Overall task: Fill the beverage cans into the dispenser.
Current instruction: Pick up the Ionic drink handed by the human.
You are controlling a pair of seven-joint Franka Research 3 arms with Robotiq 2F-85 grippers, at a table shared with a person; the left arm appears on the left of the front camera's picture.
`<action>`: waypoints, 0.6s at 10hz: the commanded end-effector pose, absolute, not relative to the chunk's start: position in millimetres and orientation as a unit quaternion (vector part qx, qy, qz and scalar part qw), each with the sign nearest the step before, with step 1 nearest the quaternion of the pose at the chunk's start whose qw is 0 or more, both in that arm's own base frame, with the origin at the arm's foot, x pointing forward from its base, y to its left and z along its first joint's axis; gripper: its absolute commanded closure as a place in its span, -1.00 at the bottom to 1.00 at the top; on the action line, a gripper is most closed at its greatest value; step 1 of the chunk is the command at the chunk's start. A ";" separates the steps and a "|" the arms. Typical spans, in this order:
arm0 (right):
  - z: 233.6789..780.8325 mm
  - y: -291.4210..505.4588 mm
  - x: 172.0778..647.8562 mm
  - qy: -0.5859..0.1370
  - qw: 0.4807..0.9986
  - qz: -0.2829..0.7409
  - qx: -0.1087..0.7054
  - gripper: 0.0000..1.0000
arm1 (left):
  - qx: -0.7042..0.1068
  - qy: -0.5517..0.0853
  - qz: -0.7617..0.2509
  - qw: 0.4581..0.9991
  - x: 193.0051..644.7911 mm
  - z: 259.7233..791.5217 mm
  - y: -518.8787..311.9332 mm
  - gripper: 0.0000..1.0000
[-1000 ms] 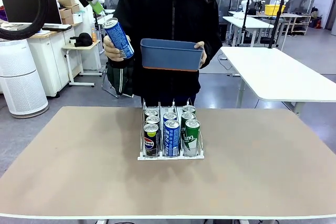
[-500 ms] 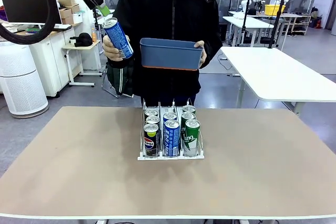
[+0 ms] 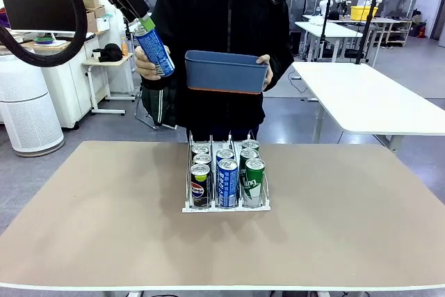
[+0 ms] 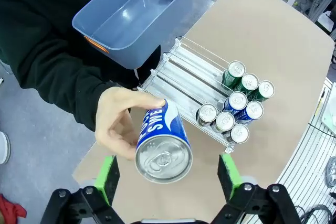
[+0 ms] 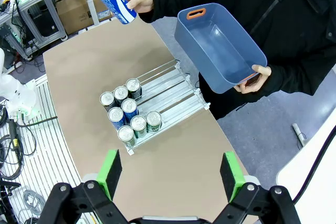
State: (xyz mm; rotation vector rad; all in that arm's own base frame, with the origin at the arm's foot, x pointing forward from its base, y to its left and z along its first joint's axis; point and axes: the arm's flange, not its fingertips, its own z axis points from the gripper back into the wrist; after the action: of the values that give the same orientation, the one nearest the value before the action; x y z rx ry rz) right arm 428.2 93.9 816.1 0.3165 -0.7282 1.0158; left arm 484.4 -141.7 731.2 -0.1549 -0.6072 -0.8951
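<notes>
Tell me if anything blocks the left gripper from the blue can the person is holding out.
Nothing visible does: the left gripper is open, straddling the top of the blue can. The person's hand holds its side.

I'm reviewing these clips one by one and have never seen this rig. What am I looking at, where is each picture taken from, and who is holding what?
Two white robot arms share a table with a person. The front view looks across the table at the person. The other two pictures come from cameras on each arm's wrist, looking down past that arm's green-padded fingers.

On the table stands the dispenser, a low white rack whose three lanes hold beverage cans: black, blue and green.

The person's hand holds up a blue can; the other hand holds an empty blue tub.

The left end effector is open, its fingers on either side of the offered can, not yet gripping. The right end effector is open, high above the table, holding nothing.
</notes>
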 end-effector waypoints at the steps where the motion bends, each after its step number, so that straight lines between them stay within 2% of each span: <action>1: 815.9 94.0 427.8 -0.340 0.800 0.470 0.152 -1.00 | -0.082 -0.294 -0.432 0.848 492.0 721.7 -140.4 -1.00; 6: 815.9 94.0 427.8 -0.340 0.800 0.470 0.152 -1.00 | -0.094 -0.281 -0.448 0.843 504.1 699.8 -144.8 -1.00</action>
State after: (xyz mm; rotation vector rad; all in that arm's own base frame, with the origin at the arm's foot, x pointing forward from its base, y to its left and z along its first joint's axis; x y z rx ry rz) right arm 428.2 93.9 816.1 0.3165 -0.7283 1.0158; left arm 502.7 -148.3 705.8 -0.1807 -0.5750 -0.9313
